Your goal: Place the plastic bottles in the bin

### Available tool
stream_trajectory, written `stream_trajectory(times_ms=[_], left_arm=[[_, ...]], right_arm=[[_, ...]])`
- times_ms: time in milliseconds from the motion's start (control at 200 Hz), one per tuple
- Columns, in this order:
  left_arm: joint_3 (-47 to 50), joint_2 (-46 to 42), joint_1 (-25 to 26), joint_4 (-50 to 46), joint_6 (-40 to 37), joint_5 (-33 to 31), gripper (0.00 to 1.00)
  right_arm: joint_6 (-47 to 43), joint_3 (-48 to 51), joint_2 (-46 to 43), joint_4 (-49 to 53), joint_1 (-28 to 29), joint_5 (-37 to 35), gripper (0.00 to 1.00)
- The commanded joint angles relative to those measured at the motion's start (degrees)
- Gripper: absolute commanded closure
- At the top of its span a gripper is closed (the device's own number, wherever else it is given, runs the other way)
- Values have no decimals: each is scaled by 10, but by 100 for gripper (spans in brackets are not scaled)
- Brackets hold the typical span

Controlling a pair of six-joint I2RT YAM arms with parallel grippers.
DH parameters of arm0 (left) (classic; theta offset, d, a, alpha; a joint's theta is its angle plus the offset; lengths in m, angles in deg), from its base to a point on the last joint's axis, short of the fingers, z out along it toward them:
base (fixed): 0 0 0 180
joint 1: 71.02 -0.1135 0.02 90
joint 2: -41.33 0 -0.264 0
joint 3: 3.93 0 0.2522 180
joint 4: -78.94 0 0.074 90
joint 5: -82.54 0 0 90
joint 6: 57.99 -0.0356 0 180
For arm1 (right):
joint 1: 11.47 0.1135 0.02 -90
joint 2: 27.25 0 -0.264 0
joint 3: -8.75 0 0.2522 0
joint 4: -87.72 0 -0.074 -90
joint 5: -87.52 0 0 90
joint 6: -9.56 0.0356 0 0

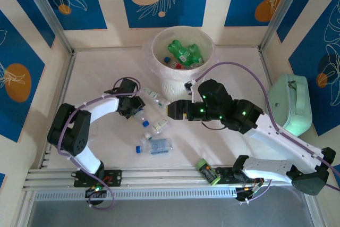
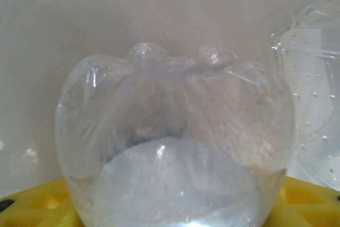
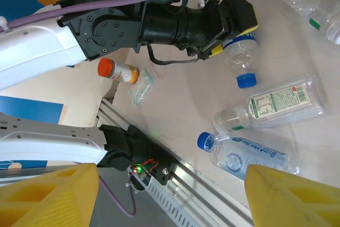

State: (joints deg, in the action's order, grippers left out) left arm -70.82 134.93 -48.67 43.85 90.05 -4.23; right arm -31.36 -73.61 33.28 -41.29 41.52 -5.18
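The left gripper (image 1: 136,109) is closing on a clear bottle (image 2: 175,131) lying left of centre in the overhead frame. Once the grasp is made, I reckon the next move is a lift over to the bin (image 1: 175,84) at top centre. The right gripper (image 3: 172,195) gapes wide, empty.

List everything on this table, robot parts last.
bin: one, cream-white, far middle of the table
binned bottles: several, mostly green, inside the bin
loose bottles: about four, clear, between the arms
target bottle: one, clear with blue cap, between the left gripper's fingers
green bottle: one, green, near edge by the right arm's base
orange-capped bottle: one, beside the left arm
case: one, mint-green, right edge
left gripper: one, black, closing on the target bottle
right gripper: one, yellow-fingered, open above the loose bottles
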Motion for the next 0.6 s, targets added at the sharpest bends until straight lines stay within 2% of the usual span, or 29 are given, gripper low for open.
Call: stream_trajectory(times_ms=[0,290,405,595], left_arm=[[13,-34,-7,7,1,21,40],[39,-75,-13,9,6,33,47],[49,-102,-14,22,30,62,47],[68,-186,-15,102,101,123,46]], right_arm=[[6,7,-3,-7,7,-11,27],[11,11,-1,-14,13,-13,27],[10,7,-2,-10,18,-15,27],[24,17,1,-25,14,-2,27]])
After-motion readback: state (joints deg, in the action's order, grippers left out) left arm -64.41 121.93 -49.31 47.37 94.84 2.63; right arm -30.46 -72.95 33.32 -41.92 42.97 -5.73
